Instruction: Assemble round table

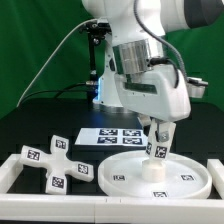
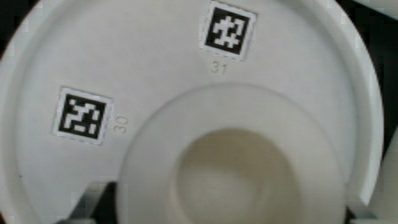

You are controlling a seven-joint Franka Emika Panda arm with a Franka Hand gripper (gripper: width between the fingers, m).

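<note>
**A:** Where's the cylinder (image 1: 157, 160)?

**B:** Tilted slightly at the middle of the round disc (image 1: 190, 180), with its lower end on or just above the disc's face. I can't tell whether they touch. The claw (image 1: 158, 148) comes down at a slight tilt over the disc and looks clenched on the cylinder's sides.

**A:** Why hold it there?

**B:** Probably so its end lines up with the mount at the disc's centre. The wrist view looks down into the cylinder's hollow top (image 2: 240, 160), with the disc (image 2: 160, 60) spread round it.

**A:** And the disc itself?

**B:** It lies flat on the tabletop (image 1: 60, 115), a steady base. The cross-shaped foot (image 1: 55, 160) waits just beside the disc, not yet fitted.
</note>
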